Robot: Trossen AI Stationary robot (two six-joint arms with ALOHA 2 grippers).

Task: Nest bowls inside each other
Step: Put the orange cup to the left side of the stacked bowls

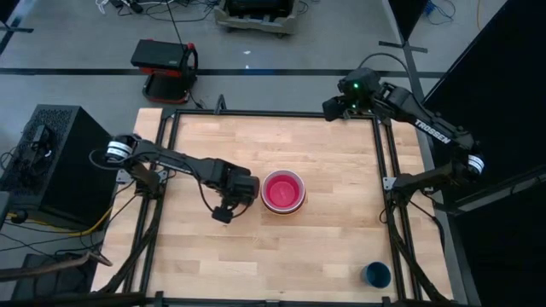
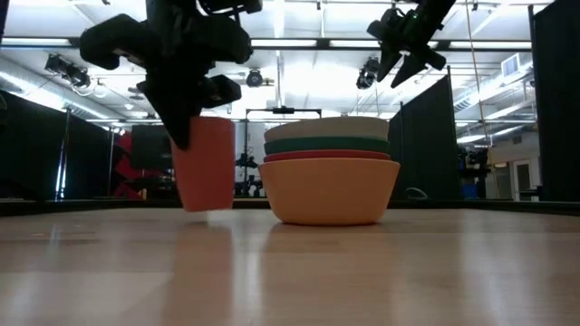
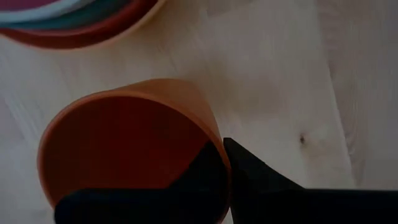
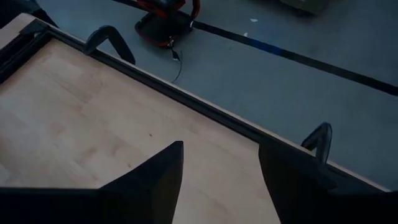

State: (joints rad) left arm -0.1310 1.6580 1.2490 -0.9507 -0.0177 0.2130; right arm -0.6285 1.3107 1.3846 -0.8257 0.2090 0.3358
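Note:
The bowls stand nested in one stack (image 2: 331, 177) at the table's middle: light orange at the bottom, then red-orange, teal and white. From above, the magenta-pink bowl (image 1: 283, 189) shows innermost. Just left of the stack, my left gripper (image 3: 221, 146) is shut on a small narrow orange cup (image 2: 204, 163). In the high view the gripper (image 1: 243, 189) hides the cup. My right gripper (image 4: 221, 180) hangs open and holds nothing, high over the table's far right corner (image 1: 333, 109). My left gripper pinches the cup's wall at the rim (image 3: 214, 127), one finger (image 3: 199, 168) inside the cup and the other (image 3: 255, 171) outside. The fingers come from above, pointing steeply down. The cup stays roughly upright, mouth up, its base (image 2: 204, 206) at the tabletop; whether it touches, I cannot tell.
A small dark blue cup (image 1: 376, 275) stands near the table's front right corner. A black frame (image 1: 380, 153) runs around the wooden tabletop. Bare wood lies in front of and behind the stack.

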